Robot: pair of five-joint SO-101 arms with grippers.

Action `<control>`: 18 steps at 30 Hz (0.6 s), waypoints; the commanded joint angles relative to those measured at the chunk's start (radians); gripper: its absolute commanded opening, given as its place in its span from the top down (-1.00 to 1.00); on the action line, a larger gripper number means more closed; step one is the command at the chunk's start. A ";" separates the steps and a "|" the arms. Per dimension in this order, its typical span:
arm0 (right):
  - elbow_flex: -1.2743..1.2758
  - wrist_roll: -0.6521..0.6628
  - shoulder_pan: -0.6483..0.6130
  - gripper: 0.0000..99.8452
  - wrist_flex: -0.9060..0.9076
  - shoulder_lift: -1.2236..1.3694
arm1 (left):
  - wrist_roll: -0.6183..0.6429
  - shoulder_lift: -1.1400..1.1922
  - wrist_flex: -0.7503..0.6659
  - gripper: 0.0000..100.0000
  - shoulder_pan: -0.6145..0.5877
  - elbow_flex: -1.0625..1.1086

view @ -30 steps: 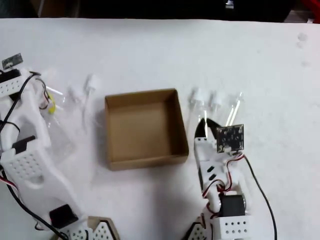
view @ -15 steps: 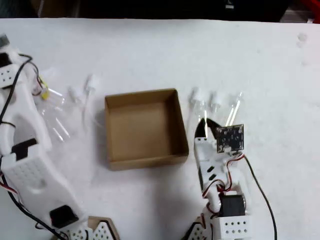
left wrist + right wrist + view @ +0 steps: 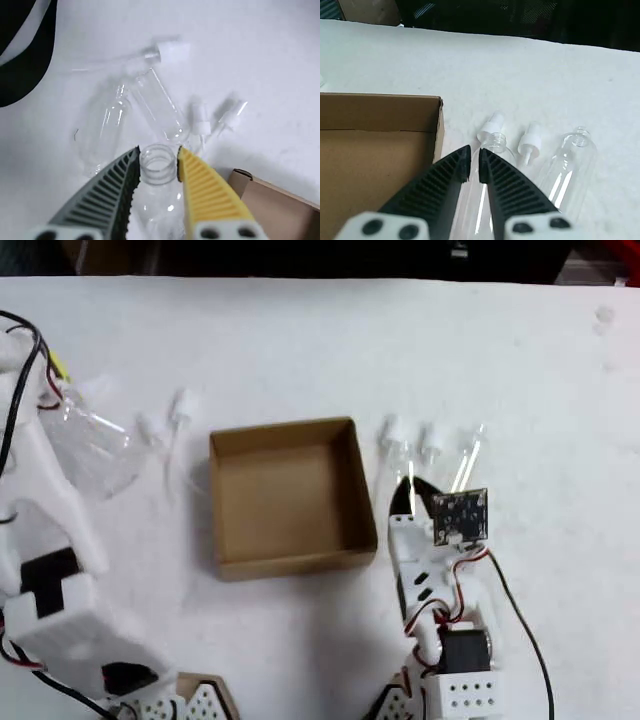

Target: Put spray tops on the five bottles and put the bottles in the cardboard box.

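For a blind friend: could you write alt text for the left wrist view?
Grey and yellow fingers grip the open neck of a clear plastic bottle. Beyond lie two more clear bottles, white spray tops and a brown cardboard box corner on a white table.

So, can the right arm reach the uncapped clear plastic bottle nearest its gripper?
Probably yes: the right gripper sits just over that clear plastic bottle, nothing between, though its jaws look shut and must open.

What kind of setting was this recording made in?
Probably a robotics lab or workshop bench: a white table, the left arm and right arm, and a cardboard box with clear bottles and spray tops laid beside it.
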 commanded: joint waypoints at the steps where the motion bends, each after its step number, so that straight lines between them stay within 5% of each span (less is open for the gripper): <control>1: 0.009 -0.008 -0.004 0.96 0.002 -0.002 | 0.008 -0.124 0.023 0.85 0.062 -0.040; 12: 0.009 -0.008 -0.004 0.96 0.002 -0.002 | 0.008 -0.378 0.025 0.85 0.185 -0.037; 18: 0.009 -0.008 -0.004 0.96 0.002 -0.002 | 0.008 -0.555 0.021 0.85 0.271 0.150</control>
